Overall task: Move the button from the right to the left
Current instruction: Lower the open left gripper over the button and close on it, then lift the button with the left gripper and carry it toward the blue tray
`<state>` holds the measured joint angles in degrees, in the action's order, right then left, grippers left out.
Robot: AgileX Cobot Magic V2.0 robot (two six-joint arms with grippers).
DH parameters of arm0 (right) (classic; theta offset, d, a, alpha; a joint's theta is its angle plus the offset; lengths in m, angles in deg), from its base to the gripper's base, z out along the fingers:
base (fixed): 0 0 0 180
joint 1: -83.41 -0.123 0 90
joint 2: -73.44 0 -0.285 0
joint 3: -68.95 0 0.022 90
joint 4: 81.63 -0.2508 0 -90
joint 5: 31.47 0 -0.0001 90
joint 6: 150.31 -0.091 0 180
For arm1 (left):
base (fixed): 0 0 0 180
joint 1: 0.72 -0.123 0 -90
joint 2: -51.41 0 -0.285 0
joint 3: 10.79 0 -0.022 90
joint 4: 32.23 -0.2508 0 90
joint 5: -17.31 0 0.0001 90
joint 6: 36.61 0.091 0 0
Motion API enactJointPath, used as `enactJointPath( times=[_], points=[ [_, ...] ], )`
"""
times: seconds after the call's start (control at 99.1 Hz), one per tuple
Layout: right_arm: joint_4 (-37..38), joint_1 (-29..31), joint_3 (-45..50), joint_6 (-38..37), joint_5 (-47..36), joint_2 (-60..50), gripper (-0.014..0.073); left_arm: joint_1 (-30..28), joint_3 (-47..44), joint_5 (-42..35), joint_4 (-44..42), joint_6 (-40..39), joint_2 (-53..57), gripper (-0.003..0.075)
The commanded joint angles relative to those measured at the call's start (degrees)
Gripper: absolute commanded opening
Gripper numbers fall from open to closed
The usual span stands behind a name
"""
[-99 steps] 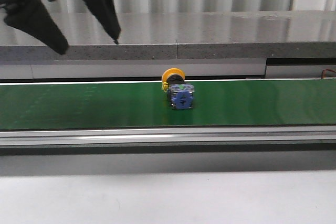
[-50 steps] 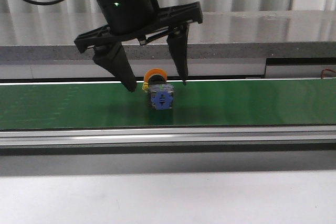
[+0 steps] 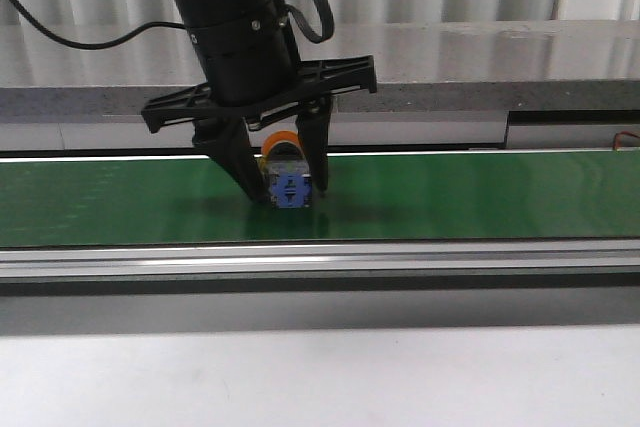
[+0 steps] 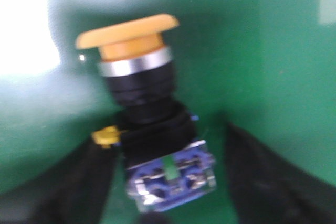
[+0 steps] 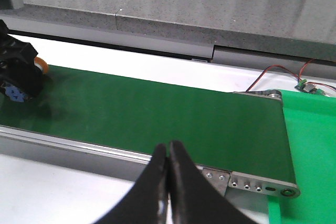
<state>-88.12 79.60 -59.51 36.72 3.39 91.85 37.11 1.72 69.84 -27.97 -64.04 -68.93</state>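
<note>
- The left gripper (image 3: 287,187) straddles the button (image 3: 287,187), its fingers (image 3: 240,169) filling the room on both sides.
- The green belt (image 3: 480,197) lies bare rightward.
- A grey ledge (image 3: 450,67) runs behind.

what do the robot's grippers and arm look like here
The left gripper is all black: two long tapered fingers hang from a flat crossbar under a round black wrist housing, with black cables looping off it. The right gripper has the same black, pointed fingers.

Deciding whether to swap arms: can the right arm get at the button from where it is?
Probably not: the left gripper already straddles the button on the belt, blocking both sides, and the right gripper sits shut, far along the belt.
</note>
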Motion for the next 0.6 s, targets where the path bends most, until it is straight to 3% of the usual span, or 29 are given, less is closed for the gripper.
enactJointPath(
  times=[0.0, 0.141, 0.353, 0.586],
  points=[
    [-0.26, -0.06, -1.44, 0.73, -4.60, 0.41, -0.0066, 0.31, 2.21, -0.89, 0.37, -0.75, 2.76, 0.0217],
    [-0.26, -0.06, -1.44, 0.73, -4.60, 0.41, -0.0066, 0.31, 3.93, -0.13, -0.05, -0.75, 3.25, 0.0113],
    [-0.26, -0.06, -1.44, 0.73, -4.60, 0.41, -0.0066, -0.37, 5.70, 2.46, -2.55, -0.62, 7.02, 0.0113],
    [-0.26, -0.06, -1.44, 0.73, -4.60, 0.41, -0.0066, -5.95, 5.70, 7.24, -2.69, 5.27, 11.55, 0.0113]
  ],
)
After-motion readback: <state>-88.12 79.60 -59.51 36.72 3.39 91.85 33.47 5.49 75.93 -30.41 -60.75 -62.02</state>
